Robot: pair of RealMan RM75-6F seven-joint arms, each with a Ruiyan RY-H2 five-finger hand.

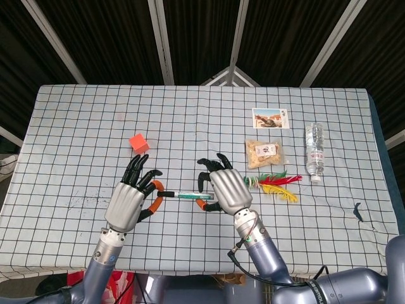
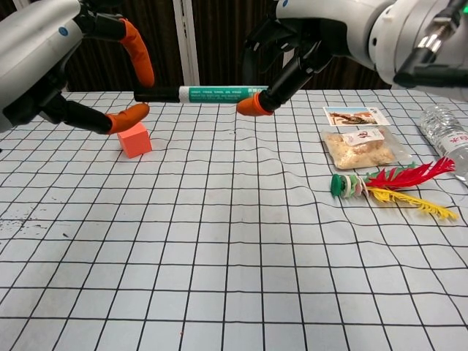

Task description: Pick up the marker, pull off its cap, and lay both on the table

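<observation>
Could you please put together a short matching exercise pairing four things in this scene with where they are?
Things:
1. marker
2. cube
3. bottle
4. photo card

Places:
A. far right of the table
B. held in the right hand, above the table
C. behind the snack bag
D. on the table near the left hand

Pairs: 1-B, 2-D, 3-A, 4-C

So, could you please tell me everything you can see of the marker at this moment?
The marker is a slim pen with a white and green printed barrel and a black cap, which is on. It hangs level above the checked tablecloth, off the table. The right hand holds the barrel end, an orange-tipped finger under it. The left hand is at the cap end, its fingers around the cap, though whether they touch it cannot be told.
</observation>
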